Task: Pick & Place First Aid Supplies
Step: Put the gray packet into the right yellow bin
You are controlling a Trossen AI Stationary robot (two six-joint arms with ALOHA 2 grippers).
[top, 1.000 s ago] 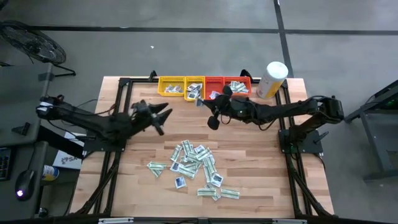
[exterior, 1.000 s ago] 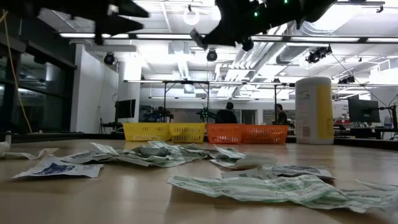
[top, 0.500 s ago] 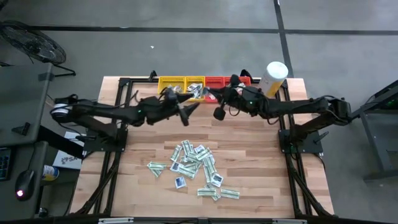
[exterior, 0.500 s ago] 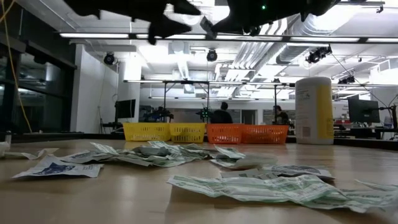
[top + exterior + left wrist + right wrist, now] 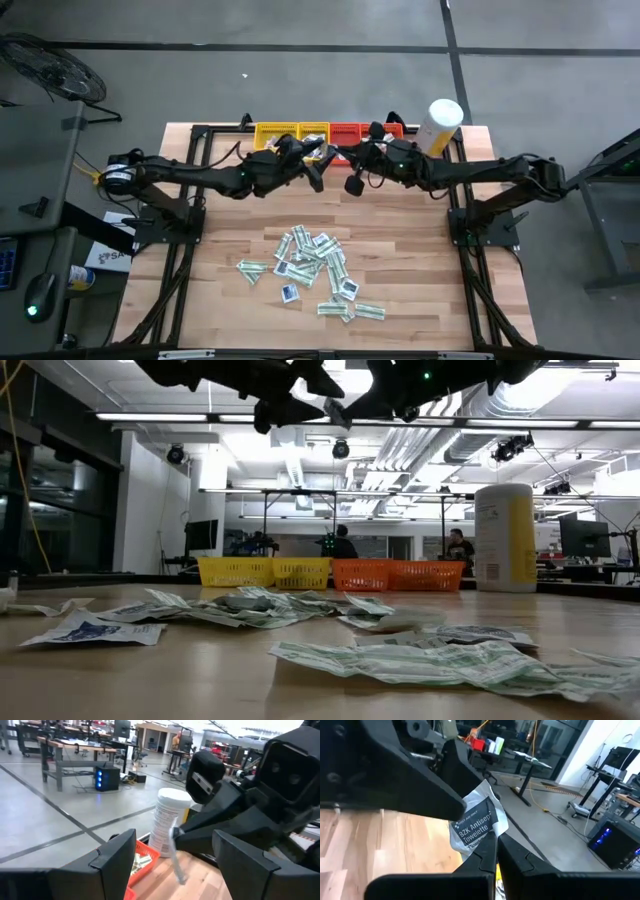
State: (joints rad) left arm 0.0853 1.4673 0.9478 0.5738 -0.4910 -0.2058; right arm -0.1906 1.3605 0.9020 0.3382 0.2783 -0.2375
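High above the table's far middle, my right gripper (image 5: 496,851) is shut on one white-and-dark-blue antiseptic towelette packet (image 5: 476,822). It is one of the first aid supplies. My left gripper (image 5: 322,166) has reached across level from the left and is open. Its two fingers (image 5: 117,862) stand on either side of that packet (image 5: 175,857) without touching it. The other first aid supplies, white-and-green strips and small squares, lie flat in a loose pile (image 5: 315,268) on the near half of the wooden table (image 5: 420,260). My right gripper pinches the packet's lower edge (image 5: 479,844) between its two fingertips, coming level from the table's right side. The packet stands up past the fingertips, crumpled, printed face toward the wrist camera. It is lifted well clear of the table.
At the far edge stands a row of yellow trays (image 5: 290,135) and red trays (image 5: 365,132) with packets in them. A tall white-and-yellow canister (image 5: 440,125) is at their right. People stand in the room behind (image 5: 455,548).
My left gripper has swung from the table's left toward the right and the far edge. It has come up to my right gripper, so that its fingers now flank the held packet. My right gripper, still shut on the packet, has risen a little.
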